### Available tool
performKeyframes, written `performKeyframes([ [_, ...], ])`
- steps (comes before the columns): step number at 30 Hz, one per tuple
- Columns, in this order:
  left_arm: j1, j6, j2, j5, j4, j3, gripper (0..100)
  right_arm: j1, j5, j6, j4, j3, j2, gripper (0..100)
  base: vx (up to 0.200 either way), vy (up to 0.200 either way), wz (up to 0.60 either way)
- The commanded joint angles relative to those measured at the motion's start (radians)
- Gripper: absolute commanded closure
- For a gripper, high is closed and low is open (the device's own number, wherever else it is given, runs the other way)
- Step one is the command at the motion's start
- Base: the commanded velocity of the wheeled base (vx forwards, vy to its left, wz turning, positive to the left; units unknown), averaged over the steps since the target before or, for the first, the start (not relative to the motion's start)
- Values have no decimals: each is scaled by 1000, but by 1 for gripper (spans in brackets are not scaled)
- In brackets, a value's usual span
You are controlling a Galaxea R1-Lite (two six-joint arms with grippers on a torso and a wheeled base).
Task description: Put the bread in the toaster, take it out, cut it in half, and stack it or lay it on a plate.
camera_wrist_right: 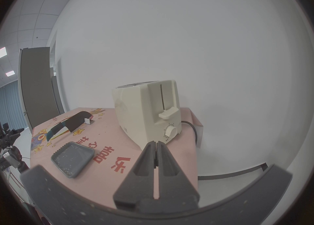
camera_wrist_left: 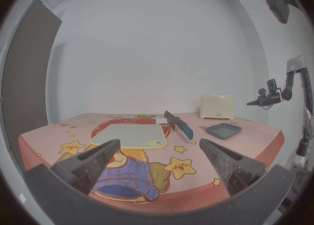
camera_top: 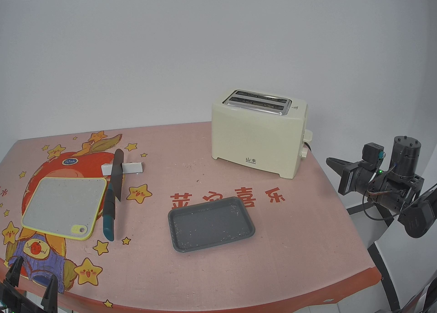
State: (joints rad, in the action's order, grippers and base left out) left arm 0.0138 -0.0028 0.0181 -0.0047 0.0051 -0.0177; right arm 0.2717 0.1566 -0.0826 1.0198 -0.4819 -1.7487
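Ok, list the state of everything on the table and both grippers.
toaster, upright, lever low in its slot
plate, flat, empty apart from crumbs
cutting board, flat, bare
knife, lying beside the board, blade on a white block
left gripper, open, empty
right gripper, shut, empty

The head view looks forward and down from above the near edge of the table (camera_top: pixel 300 245), taking in the toaster (camera_top: pixel 257 138), the tray (camera_top: pixel 210 223) and the cutting board (camera_top: pixel 63 207). The left wrist view sits low at the table's near left corner, behind the left gripper (camera_wrist_left: pixel 159 141), facing across the cutting board toward the far toaster. The right wrist view looks from off the table's right side over the right gripper (camera_wrist_right: pixel 156 143), near the toaster's lever end; all share toaster and tray.
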Motion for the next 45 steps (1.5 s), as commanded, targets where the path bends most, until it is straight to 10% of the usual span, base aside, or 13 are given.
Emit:
performKeyframes([
  [1,0,0,-9,0,-1,16,0,-3,0,0,14,-4,-71,100,0,0,0],
  [45,0,-3,-9,2,-1,16,0,-9,0,-39,296,-196,-380,100,0,0,0],
])
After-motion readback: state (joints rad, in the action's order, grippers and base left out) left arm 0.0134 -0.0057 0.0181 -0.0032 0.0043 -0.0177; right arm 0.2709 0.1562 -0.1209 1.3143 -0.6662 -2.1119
